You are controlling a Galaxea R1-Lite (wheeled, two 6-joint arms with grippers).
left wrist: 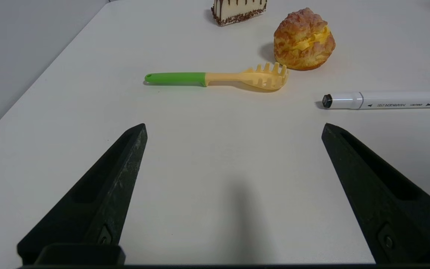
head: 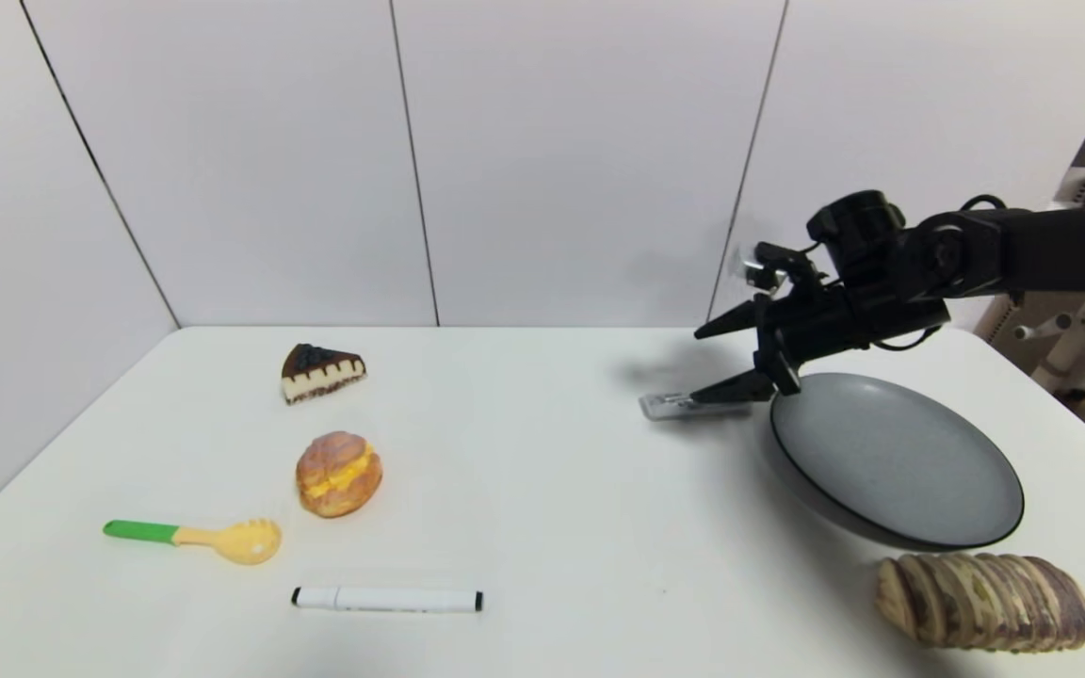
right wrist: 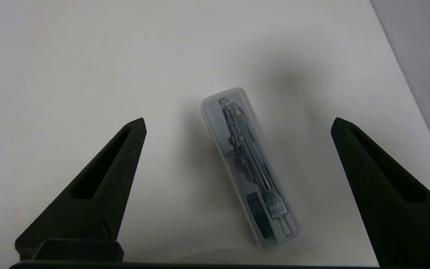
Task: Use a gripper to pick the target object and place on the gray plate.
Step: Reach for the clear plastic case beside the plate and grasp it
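The target object, a flat translucent case [head: 670,406] with a dark compass inside, lies on the white table just left of the gray plate [head: 900,457]. My right gripper [head: 704,363] is open and hovers above the case. In the right wrist view the case [right wrist: 248,164] lies lengthwise between the two spread black fingers [right wrist: 99,190], touching neither. My left gripper [left wrist: 233,129] is open and empty over bare table near the front left; it does not show in the head view.
A cake slice [head: 320,372], a cream puff [head: 338,474], a green-handled pasta spoon [head: 194,538] and a white marker [head: 387,599] lie on the table's left half. A sliced bread loaf [head: 983,601] lies in front of the plate.
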